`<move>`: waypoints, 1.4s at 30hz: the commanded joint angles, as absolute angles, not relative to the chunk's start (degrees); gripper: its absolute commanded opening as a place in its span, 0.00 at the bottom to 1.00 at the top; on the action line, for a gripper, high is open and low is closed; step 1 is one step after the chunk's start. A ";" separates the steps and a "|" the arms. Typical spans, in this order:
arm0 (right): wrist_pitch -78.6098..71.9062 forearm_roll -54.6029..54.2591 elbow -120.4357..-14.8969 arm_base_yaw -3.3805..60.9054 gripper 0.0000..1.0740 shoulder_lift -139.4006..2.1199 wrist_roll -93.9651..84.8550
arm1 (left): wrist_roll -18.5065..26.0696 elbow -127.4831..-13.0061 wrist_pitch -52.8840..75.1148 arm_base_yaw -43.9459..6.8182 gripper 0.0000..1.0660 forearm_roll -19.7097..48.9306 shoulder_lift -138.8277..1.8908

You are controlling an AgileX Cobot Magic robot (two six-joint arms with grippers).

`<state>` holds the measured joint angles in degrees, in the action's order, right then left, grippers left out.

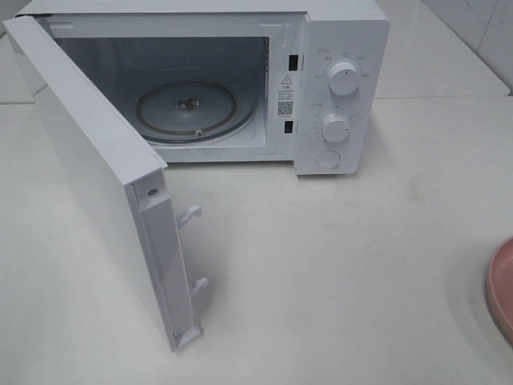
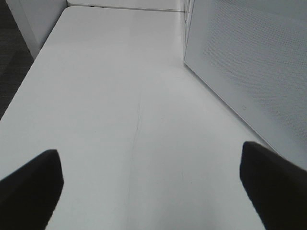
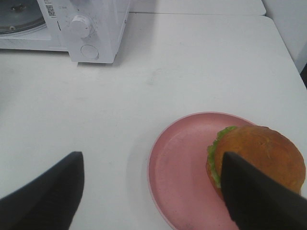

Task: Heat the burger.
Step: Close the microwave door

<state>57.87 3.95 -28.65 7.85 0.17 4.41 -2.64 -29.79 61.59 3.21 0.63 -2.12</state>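
White covers nearly everything: the table (image 1: 361, 265), the microwave (image 1: 341, 48) and its door (image 1: 88, 168), which stands swung wide open toward the left arm's side. Inside, the glass turntable (image 1: 192, 111) lies bare, so the opening step looks done while the loading does not. The burger (image 3: 259, 160) sits on a pink plate (image 3: 180, 167) on the table, toward the plate's far side from the microwave and well apart from it; only the plate's edge shows at the right border of the high view. The right claw (image 3: 151, 191) hovers above the plate with its jaws spread wide and holding nothing, one finger (image 3: 256, 196) overlapping the bun in the wrist view. The left claw (image 2: 151, 187) is likewise open and empty over bare table beside the door. My reading is that picking up the burger, placing it on the turntable, closing the door and setting the dials (image 1: 345, 79) all remain. A warning triangle sticker and a QR code (image 1: 285, 106) sit on the frame by the cavity; the small print around the dials is too fine to read.
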 commanded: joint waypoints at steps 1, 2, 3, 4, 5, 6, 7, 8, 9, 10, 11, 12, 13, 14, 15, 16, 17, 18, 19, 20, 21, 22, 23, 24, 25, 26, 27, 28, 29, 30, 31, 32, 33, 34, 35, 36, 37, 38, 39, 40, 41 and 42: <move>57.12 3.72 -28.48 7.39 0.71 1.89 3.95 | -2.52 -29.62 61.08 3.32 0.86 0.74 -2.06; 57.12 3.72 -28.48 7.39 0.71 1.89 3.95 | -2.52 -29.62 61.08 3.32 0.86 0.74 -2.06; 57.12 3.72 -28.48 7.39 0.71 1.89 3.95 | -2.52 -29.62 61.08 3.32 0.86 0.74 -2.06; 57.12 3.72 -28.48 7.39 0.71 1.89 3.95 | -2.52 -29.62 61.08 3.32 0.86 0.74 -2.06; 57.12 3.72 -28.48 7.39 0.71 1.89 3.95 | -2.52 -29.62 61.08 3.32 0.86 0.74 -2.06; 57.12 3.72 -28.48 7.39 0.71 1.89 3.95 | -2.52 -29.62 61.08 3.32 0.86 0.74 -2.06; 57.12 3.72 -28.48 7.39 0.71 1.89 3.95 | -2.52 -29.62 61.08 3.32 0.86 0.74 -2.06; 57.12 3.72 -28.48 7.39 0.71 1.89 3.95 | -2.52 -29.62 61.08 3.32 0.86 0.74 -2.06; 57.12 3.72 -28.48 7.39 0.71 1.89 3.95 | -2.52 -29.62 61.08 3.32 0.86 0.74 -2.06; 57.12 3.72 -28.48 7.39 0.71 1.89 3.95 | -2.52 -29.62 61.08 3.32 0.86 0.74 -2.06; 57.12 3.72 -28.48 7.39 0.71 1.89 3.95 | -2.52 -29.62 61.08 3.32 0.86 0.74 -2.06; 57.12 3.72 -28.48 7.39 0.71 1.89 3.95 | -2.52 -29.62 61.08 3.32 0.86 0.74 -2.06; 57.12 3.72 -28.48 7.39 0.71 1.89 3.95 | -2.52 -29.62 61.08 3.32 0.86 0.74 -2.06; 57.12 3.72 -28.48 7.39 0.71 1.89 3.95 | -2.52 -29.62 61.08 3.32 0.86 0.74 -2.06; 57.12 3.72 -28.48 7.39 0.71 1.89 3.95 | -2.52 -29.62 61.08 3.32 0.86 0.74 -2.06; 57.12 3.72 -28.48 7.39 0.71 1.89 3.95 | -2.52 -29.62 61.08 3.32 0.86 0.74 -2.06; 57.12 3.72 -28.48 7.39 0.71 1.89 3.95 | -2.52 -29.62 61.08 3.32 0.86 0.74 -2.06; 57.12 3.72 -28.48 7.39 0.71 1.89 3.95 | -2.52 -29.62 61.08 3.32 0.86 0.74 -2.06; 57.12 3.72 -28.48 7.39 0.71 1.89 3.95 | -2.52 -29.62 61.08 3.32 0.86 0.74 -2.06; 57.12 3.72 -28.48 7.39 0.71 1.89 3.95 | -2.52 -29.62 61.08 3.32 0.86 0.74 -2.06; 57.12 3.72 -28.48 7.39 0.71 1.89 3.95 | -2.52 -29.62 61.08 3.32 0.86 0.74 -2.06; 57.12 3.72 -28.48 7.39 0.71 1.89 3.95 | -2.52 -29.62 61.08 3.32 0.86 0.74 -2.06; 57.12 3.72 -28.48 7.39 0.71 1.89 3.95 | -2.52 -29.62 61.08 3.32 0.86 0.74 -2.06; 57.12 3.72 -28.48 7.39 0.71 1.89 3.95 | -2.52 -29.62 61.08 3.32 0.86 0.74 -2.06; 57.12 3.72 -28.48 7.39 0.71 1.89 3.95 | -2.52 -29.62 61.08 3.32 0.86 0.74 -2.06; 57.12 3.72 -28.48 7.39 0.71 1.89 3.95 | -2.52 -29.62 61.08 3.32 0.86 0.74 -2.06; 57.12 3.72 -28.48 7.39 0.71 1.89 3.95 | -2.52 -29.62 61.08 3.32 0.86 0.74 -2.06; 57.12 3.72 -28.48 7.39 0.71 1.89 3.95 | -2.52 -29.62 61.08 3.32 0.86 0.74 -2.06; 57.12 3.72 -28.48 7.39 0.71 1.89 3.95 | -2.52 -29.62 61.08 3.32 0.86 0.74 -2.06; 57.12 3.72 -28.48 7.39 0.71 1.89 3.95 | -2.52 -29.62 61.08 3.32 0.85 0.74 -2.06; 57.12 3.72 -28.48 7.39 0.71 1.89 3.95 | -2.52 -29.62 61.08 3.32 0.85 0.74 -2.06; 57.12 3.72 -28.48 7.39 0.71 1.89 3.95 | -2.52 -29.68 60.96 3.32 0.84 0.80 -2.06; 57.12 3.72 -28.48 7.39 0.71 1.89 3.95 | -2.52 -30.25 60.33 3.32 0.81 0.86 -2.06; 57.12 3.72 -28.48 7.39 0.71 1.89 3.95 | -2.52 -30.25 60.33 3.32 0.81 0.86 -2.06; 57.12 3.72 -28.48 7.39 0.71 1.89 3.95 | -2.52 -30.60 59.87 3.32 0.79 0.80 -2.06; 57.12 3.72 -28.48 7.39 0.71 1.89 3.95 | -2.52 -30.60 59.87 3.32 0.79 0.80 -2.06; 57.12 3.72 -28.48 7.39 0.71 1.89 3.95 | -2.52 -31.05 58.33 3.32 0.73 0.52 -2.12; 57.12 3.72 -28.48 7.39 0.71 1.89 3.95 | -2.52 -31.17 57.64 3.32 0.70 0.52 -2.12; 57.12 3.72 -28.48 7.39 0.71 1.89 3.95 | -2.52 -31.17 57.64 3.32 0.70 0.52 -2.12; 57.12 3.72 -28.48 7.39 0.71 1.89 3.95 | -2.52 -31.23 55.98 3.32 0.62 0.52 -2.12; 57.12 3.72 -28.48 7.39 0.71 1.89 3.95 | -2.52 -31.23 54.95 3.32 0.57 0.57 -2.12; 57.12 3.72 -28.48 7.39 0.71 1.89 3.95 | -2.52 -31.23 54.95 3.32 0.57 0.57 -2.12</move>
